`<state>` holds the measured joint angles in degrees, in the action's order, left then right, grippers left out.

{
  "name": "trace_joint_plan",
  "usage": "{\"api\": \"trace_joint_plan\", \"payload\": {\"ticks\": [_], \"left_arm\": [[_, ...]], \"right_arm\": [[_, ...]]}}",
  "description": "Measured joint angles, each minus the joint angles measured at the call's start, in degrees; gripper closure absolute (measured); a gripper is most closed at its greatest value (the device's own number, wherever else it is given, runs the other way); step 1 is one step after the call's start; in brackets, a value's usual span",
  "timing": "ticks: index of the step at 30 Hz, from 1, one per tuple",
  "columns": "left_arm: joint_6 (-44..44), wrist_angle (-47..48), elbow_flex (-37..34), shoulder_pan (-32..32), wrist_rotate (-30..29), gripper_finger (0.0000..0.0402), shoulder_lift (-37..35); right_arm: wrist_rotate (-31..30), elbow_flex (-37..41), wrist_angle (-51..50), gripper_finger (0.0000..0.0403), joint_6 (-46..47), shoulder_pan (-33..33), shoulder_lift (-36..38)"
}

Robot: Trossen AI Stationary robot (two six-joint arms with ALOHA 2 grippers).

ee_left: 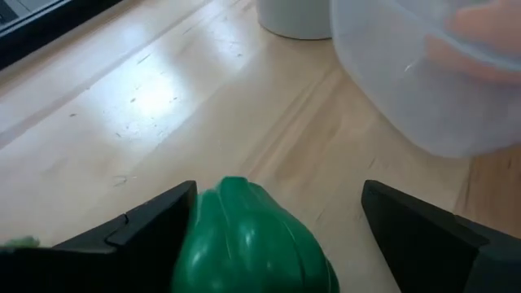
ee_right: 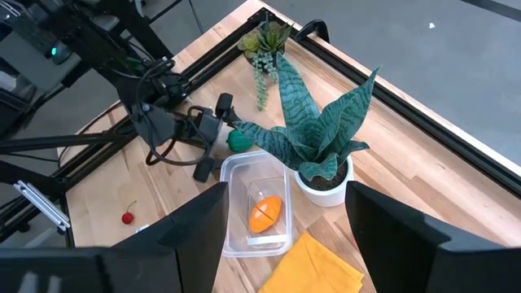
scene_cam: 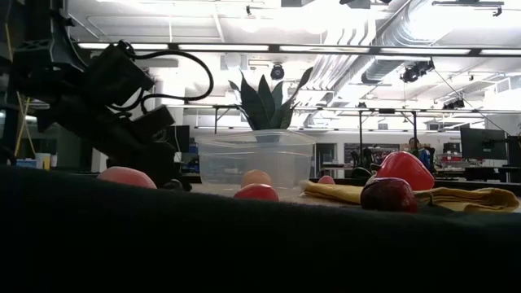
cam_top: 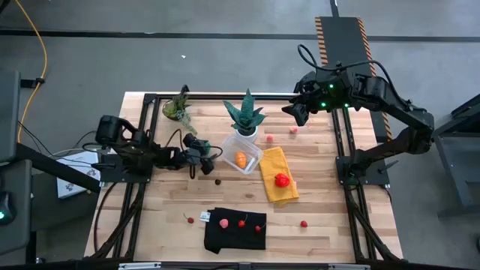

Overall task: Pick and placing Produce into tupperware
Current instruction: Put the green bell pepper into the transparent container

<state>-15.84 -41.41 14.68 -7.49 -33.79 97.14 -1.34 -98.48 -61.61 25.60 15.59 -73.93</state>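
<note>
Left gripper (ee_left: 273,220) reaching low across table toward tupperware (cam_top: 241,154), fingers spread wide around green toy vegetable (ee_left: 248,244); whether pads are pressing it, cannot tell. Tupperware lying just beyond fingertips, beside white pot (cam_top: 247,135) of spiky plant; orange produce piece (cam_top: 240,159) sitting inside. Right gripper (ee_right: 285,236) hovering high over table's far right part, fingers parted, holding nothing. Wooden table (cam_top: 165,210) bearing yellow cloth (cam_top: 279,174) with red piece (cam_top: 281,179), black cloth (cam_top: 235,229) with small red pieces. Open room with ceiling lights showing behind.

tupperware (cam_top: 244,154) 1 — potted plants (cam_top: 245,115) 2 — cloths (cam_top: 279,175) 2 — arms 2
</note>
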Motion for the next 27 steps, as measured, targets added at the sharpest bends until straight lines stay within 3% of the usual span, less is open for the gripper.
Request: {"api": "trace_joint_plan", "payload": {"ticks": [14,27], "left_arm": [[-3.8,0.5,-1.1,0.0,0.5,0.0062,-0.1],[-3.5,7.8,-1.3,0.0,1.0,0.0062,-5.9]], "right_arm": [[0.0,0.0,-0.3,0.0164,-0.4,0.0,0.0],[0.0,0.0,-1.8,0.0164,-0.4,0.0,0.0]]}}
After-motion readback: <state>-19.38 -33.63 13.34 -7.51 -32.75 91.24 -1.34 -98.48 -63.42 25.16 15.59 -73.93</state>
